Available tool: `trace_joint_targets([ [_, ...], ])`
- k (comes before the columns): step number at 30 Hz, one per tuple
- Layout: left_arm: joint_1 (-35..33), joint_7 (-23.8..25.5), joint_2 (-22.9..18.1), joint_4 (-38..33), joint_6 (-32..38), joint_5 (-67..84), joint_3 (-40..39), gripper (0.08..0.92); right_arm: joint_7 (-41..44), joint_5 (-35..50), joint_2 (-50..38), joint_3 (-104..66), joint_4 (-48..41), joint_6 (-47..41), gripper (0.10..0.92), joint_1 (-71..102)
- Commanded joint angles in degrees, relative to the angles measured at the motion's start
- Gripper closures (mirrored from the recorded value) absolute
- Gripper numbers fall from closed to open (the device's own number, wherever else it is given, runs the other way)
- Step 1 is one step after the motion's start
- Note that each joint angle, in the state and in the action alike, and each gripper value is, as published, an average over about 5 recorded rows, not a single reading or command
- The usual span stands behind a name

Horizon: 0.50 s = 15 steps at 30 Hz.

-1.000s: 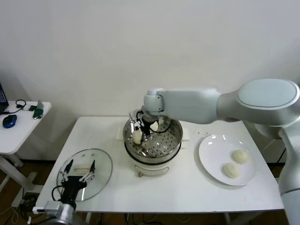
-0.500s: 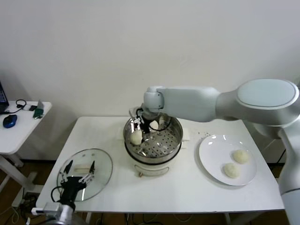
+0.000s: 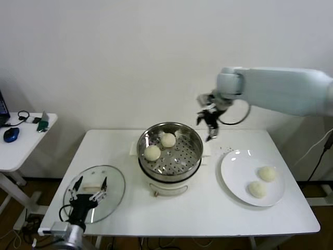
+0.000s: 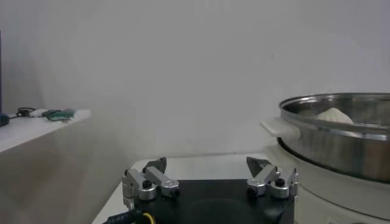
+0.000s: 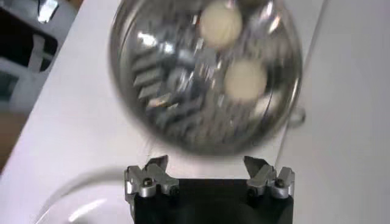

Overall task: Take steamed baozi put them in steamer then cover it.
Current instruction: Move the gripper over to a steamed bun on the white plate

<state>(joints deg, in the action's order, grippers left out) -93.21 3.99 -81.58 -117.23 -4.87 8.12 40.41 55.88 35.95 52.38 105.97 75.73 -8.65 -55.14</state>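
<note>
The steel steamer (image 3: 193,148) stands on its white cooker base at the table's middle and holds two baozi, one (image 3: 152,153) at its left and one (image 3: 168,139) at its back. Both also show in the right wrist view (image 5: 245,79) (image 5: 220,18). Two more baozi (image 3: 267,173) (image 3: 256,189) lie on the white plate (image 3: 233,169) at the right. My right gripper (image 3: 209,122) is open and empty, raised in the air right of the steamer. The glass cover (image 3: 112,182) lies flat at the front left. My left gripper (image 3: 87,188) is open, parked well above the cover. The steamer also shows in the left wrist view (image 4: 341,140).
A white side table (image 3: 23,138) stands at the far left with a blue mouse (image 3: 10,134) and small items. A wall runs behind the table. The table's front edge lies just past the cover and plate.
My right gripper has let go of a baozi at the steamer's left side, lifted out and swung up and to the right. The left arm has not moved.
</note>
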Motion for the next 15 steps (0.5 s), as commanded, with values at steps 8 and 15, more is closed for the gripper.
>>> trace_joint_targets([
  [8, 1.05, 0.27, -1.21, 0.52, -0.82, -1.55, -0.71, 0.177, -4.89, -17.08, -25.2, -2.36, 6.02, -2.16, 0.203, 16.25],
  [15, 0.61, 0.53, -1.75, 0.4, -0.61, -2.16, -0.43, 0.177, -6.32, -19.79, -24.38, -14.67, 2.36, -3.43, 0.203, 30.58],
])
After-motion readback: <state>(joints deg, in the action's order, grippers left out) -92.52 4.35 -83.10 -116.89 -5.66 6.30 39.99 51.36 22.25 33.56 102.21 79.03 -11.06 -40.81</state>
